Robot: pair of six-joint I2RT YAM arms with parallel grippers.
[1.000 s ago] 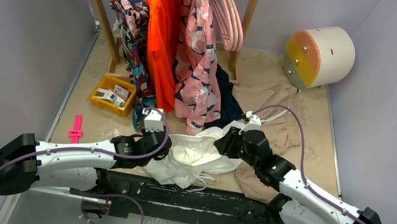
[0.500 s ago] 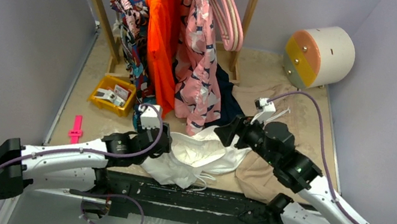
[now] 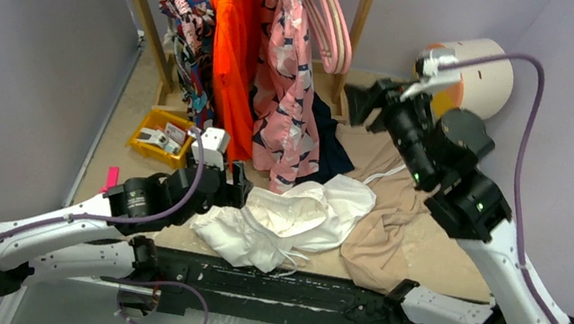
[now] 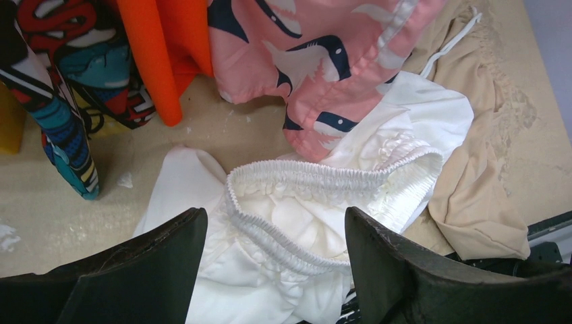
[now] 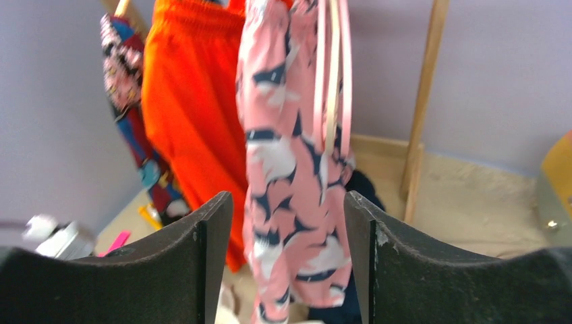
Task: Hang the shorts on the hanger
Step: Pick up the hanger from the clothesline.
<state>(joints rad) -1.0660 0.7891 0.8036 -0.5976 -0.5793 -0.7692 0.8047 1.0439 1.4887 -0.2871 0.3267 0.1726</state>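
Note:
The white shorts [image 3: 291, 220] lie crumpled on the table near its front edge, with the gathered waistband [image 4: 324, 179] gaping upward. My left gripper [image 3: 237, 189] hovers just left of them, open, and the waistband shows between its fingers [image 4: 155, 263] with nothing gripped. My right gripper [image 3: 361, 104] is raised high at the back, open and empty, and faces the rack. Pink hangers [image 3: 329, 19] hang on the rack's rail. In the right wrist view the hangers [image 5: 335, 74] show beyond the open right gripper [image 5: 289, 202].
On the rack hang a pink navy-and-white garment [image 3: 286, 91], an orange one [image 3: 232, 47] and a colourful patterned one [image 3: 189, 14]. A tan garment [image 3: 382, 231] lies right of the shorts. A yellow bin [image 3: 163, 137], a pink clip [image 3: 110, 178] and a round drawer unit [image 3: 460, 81] stand around.
Both grippers opened and let go of the shorts, which settled on the table. The right arm rose and swung back toward the rack. The left arm rose slightly.

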